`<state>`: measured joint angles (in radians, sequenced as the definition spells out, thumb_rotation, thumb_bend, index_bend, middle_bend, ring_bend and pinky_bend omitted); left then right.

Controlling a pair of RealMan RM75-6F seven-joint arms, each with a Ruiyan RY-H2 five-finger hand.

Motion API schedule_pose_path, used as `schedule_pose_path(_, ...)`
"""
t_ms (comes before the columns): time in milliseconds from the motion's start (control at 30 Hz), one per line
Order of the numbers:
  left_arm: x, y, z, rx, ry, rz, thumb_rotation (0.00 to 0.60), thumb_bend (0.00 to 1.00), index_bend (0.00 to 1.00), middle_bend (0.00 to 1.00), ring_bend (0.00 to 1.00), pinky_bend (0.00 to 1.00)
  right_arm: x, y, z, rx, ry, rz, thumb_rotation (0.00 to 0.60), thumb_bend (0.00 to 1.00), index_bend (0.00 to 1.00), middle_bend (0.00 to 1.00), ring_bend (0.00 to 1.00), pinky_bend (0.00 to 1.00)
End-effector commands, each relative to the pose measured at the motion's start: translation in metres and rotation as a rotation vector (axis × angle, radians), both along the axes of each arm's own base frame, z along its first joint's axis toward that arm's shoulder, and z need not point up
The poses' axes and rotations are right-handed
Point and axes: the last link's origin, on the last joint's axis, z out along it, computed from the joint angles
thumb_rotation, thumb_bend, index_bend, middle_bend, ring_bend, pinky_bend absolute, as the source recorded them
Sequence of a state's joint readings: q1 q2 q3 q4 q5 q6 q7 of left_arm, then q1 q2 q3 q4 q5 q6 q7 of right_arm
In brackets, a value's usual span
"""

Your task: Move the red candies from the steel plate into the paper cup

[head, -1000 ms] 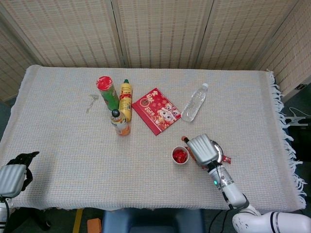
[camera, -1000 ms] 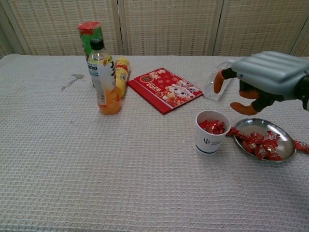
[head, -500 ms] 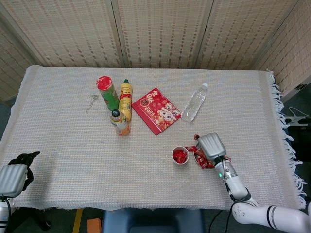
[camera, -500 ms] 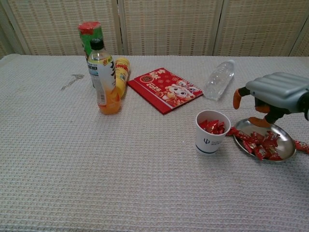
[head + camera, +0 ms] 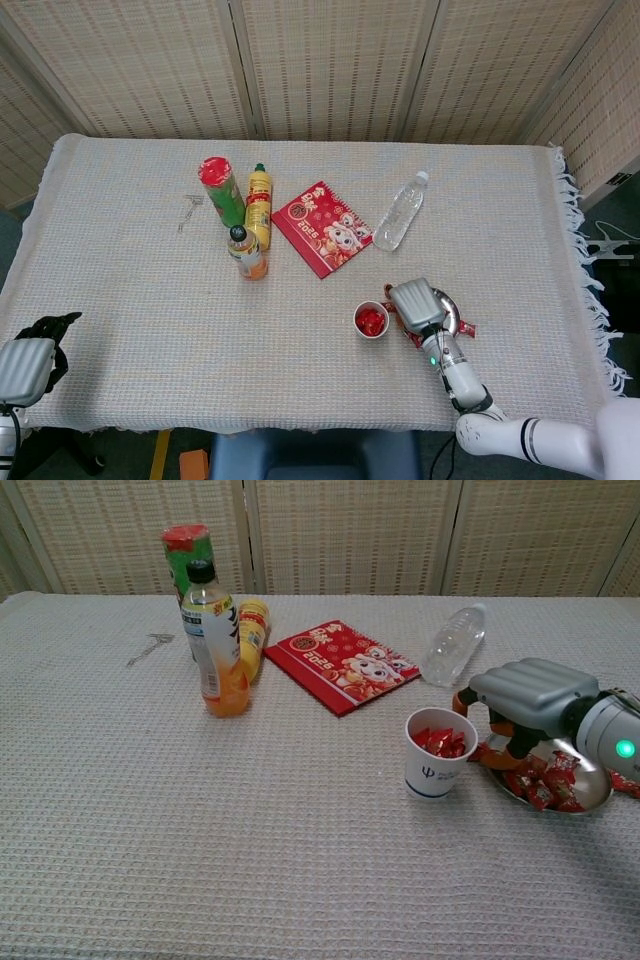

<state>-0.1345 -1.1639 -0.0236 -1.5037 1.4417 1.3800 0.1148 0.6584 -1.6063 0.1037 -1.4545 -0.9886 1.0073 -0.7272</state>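
1. We judge the red candies (image 5: 541,780) to be light, small and slick in their crinkly wrappers, likely to slip; a pinch across the middle of one piece looks best.
2. The candies are glossy red wrapped pieces heaped on the steel plate (image 5: 596,791), a shallow shiny dish just right of the paper cup (image 5: 438,753).
3. The white cup already holds several red candies and stands upright.
4. Our right hand (image 5: 525,702) is lowered over the plate's near-cup edge, fingers curled down among the candies; we cannot tell whether they grip one.
5. Our left hand (image 5: 28,358) hovers over the table's near left corner, fingers loosely curled, holding nothing.
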Motion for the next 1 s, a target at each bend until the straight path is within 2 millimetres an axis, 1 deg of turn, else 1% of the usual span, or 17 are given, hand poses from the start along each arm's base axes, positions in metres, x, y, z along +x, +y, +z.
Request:
schedule_pose_path(33, 0.0, 0.0, 0.0, -0.001, 0.0, -0.001, 0.6, 0.96, 0.17, 0.23, 0.19, 0.35, -0.001, 0.0, -0.002, 0.003, 0.007, -0.004, 0.6, 0.22, 0.43, 1.0, 0.85, 1.0)
schedule_pose_path(333, 0.0, 0.0, 0.0, -0.004, -0.003, 0.004, 0.6, 0.96, 0.17, 0.23, 0.19, 0.35, 0.003, -0.002, -0.012, 0.004, 0.006, -0.004, 0.6, 0.22, 0.44, 1.0, 0.85, 1.0)
schedule_pose_path(633, -0.001, 0.001, 0.001, -0.002, -0.006, 0.004, 0.6, 0.96, 0.17, 0.23, 0.19, 0.35, 0.001, -0.007, -0.014, 0.0, 0.012, -0.023, 0.6, 0.21, 0.45, 1.0, 0.85, 1.0)
schedule_pose_path(767, -0.001, 0.0, 0.001, 0.001, -0.008, 0.002, 0.6, 0.96, 0.17, 0.23, 0.19, 0.35, 0.002, -0.007, -0.019, 0.012, 0.023, -0.024, 0.6, 0.22, 0.46, 1.0, 0.85, 1.0)
schedule_pose_path(867, -0.001, 0.0, 0.002, 0.002, -0.009, 0.004, 0.6, 0.96, 0.17, 0.23, 0.19, 0.35, 0.003, -0.008, -0.021, 0.013, 0.019, -0.026, 0.6, 0.22, 0.48, 1.0, 0.85, 1.0)
schedule_pose_path(1000, -0.002, 0.0, 0.002, 0.003, -0.009, 0.004, 0.6, 0.96, 0.17, 0.23, 0.19, 0.35, 0.003, -0.008, -0.019, 0.004, 0.012, -0.026, 0.6, 0.22, 0.54, 1.0, 0.85, 1.0)
